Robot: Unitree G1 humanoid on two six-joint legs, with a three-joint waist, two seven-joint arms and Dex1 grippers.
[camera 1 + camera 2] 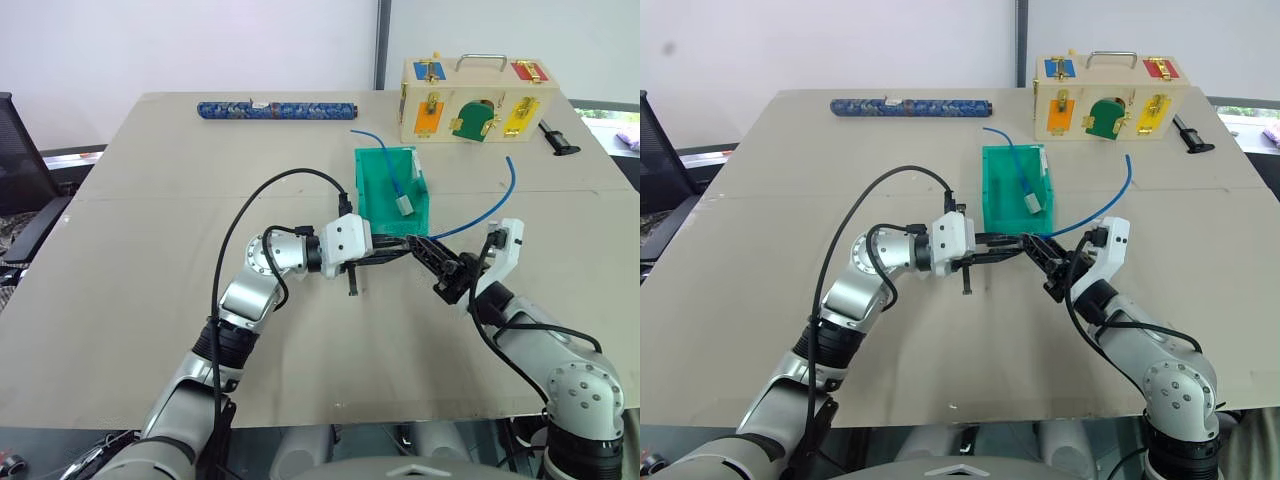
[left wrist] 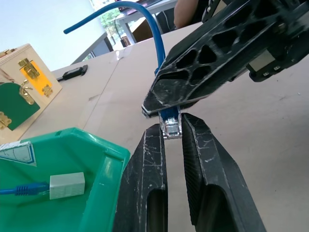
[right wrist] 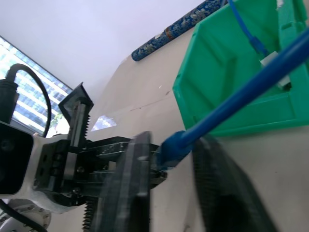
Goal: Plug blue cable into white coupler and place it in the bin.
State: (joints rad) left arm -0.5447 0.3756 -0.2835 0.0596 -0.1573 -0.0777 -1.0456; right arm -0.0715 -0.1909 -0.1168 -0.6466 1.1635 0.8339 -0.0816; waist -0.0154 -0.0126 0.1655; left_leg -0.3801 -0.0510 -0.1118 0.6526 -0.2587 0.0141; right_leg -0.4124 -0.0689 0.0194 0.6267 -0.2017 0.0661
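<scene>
The teal bin point(image 1: 375, 190) stands at the table's middle, just behind both grippers. My left gripper point(image 2: 171, 129) points to the right and is shut on the clear head of the blue cable's plug. My right gripper point(image 3: 169, 150) meets it tip to tip in front of the bin's near right corner and is shut on the blue cable point(image 1: 480, 210) just behind its blue plug point(image 3: 174, 145). The plug sits between my left gripper's fingertips. From there the cable arcs up and back to the right.
Inside the bin lies another blue cable with the white coupler point(image 1: 403, 203). A cream wooden box with coloured latched doors point(image 1: 475, 100) stands at the back right, beside a black tool point(image 1: 558, 140). A dark patterned roll point(image 1: 277, 109) lies at the back.
</scene>
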